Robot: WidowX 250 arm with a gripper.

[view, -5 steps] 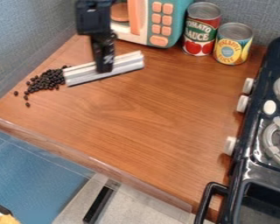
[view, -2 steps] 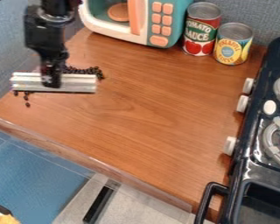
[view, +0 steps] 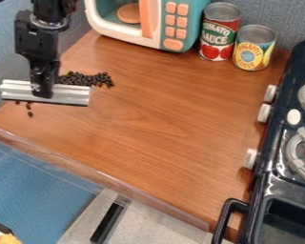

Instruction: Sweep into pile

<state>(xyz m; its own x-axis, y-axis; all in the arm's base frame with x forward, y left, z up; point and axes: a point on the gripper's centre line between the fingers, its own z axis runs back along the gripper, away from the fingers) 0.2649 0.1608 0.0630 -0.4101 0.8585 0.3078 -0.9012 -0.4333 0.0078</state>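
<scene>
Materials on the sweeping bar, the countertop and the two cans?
Sweeping bar: probably aluminium or silvery plastic, going by its pale grey tone and long straight ridges. Countertop: wood or wood-look laminate, smooth, with brown grain lines. Tomato can and pineapple can: likely tinned metal, from the grey rimmed lids, with printed labels, probably paper, around the sides.

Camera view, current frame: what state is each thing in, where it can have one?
Gripper: holding the sweeping bar.
Sweeping bar: held, its long side across the near edge of the beans.
Beans: loose, mostly bunched in an elongated pile, not fully gathered.
Stray beans: apart from the pile, on the bar's near side.
Tomato can: upright.
Pineapple can: upright.
Toy microwave: orange plate inside.
</scene>
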